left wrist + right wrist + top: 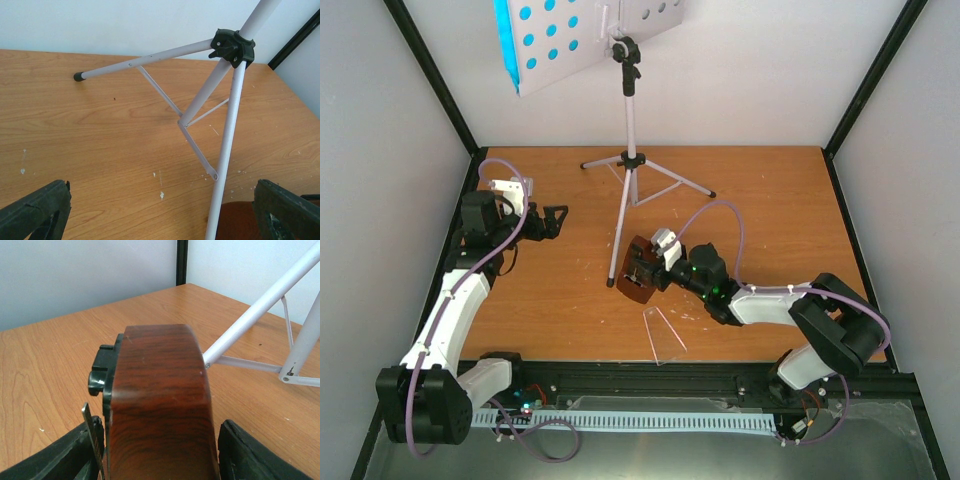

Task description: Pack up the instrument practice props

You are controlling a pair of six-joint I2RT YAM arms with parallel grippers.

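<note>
Claws: right claw [642,264] was clamped on the metronome [632,286], one finger [250,452] pressed to each side of its brown wooden body; left claw [552,222] stood wide apart, holding nothing, hovering over bare wood at the left of the table [770,190], pointed right toward the stand's legs [150,57].
Table: brown wood-grain top; pale panels [380,150] on the left, far and right sides.
Music stand [631,110]: white, upright on its tripod at the far middle of the table; three thin legs spread, one foot far left, one right, one near; near foot ended just beside the metronome, contact could not be told.
Desk [560,45]: hole-punched, tilted, at the top of the pole; partly cut off by the upper edge of the overhead view.
Blue sheet [503,35]: on the left part of the desk; blue showed through the holes and along the left edge.
Metronome: near middle of the table; black mechanism [102,375] and thin metal rod [93,440] exposed on its left side in the wrist view.
Clear cover [663,335]: off the metronome; lay on the table just nearer than it, close to the near edge.
</note>
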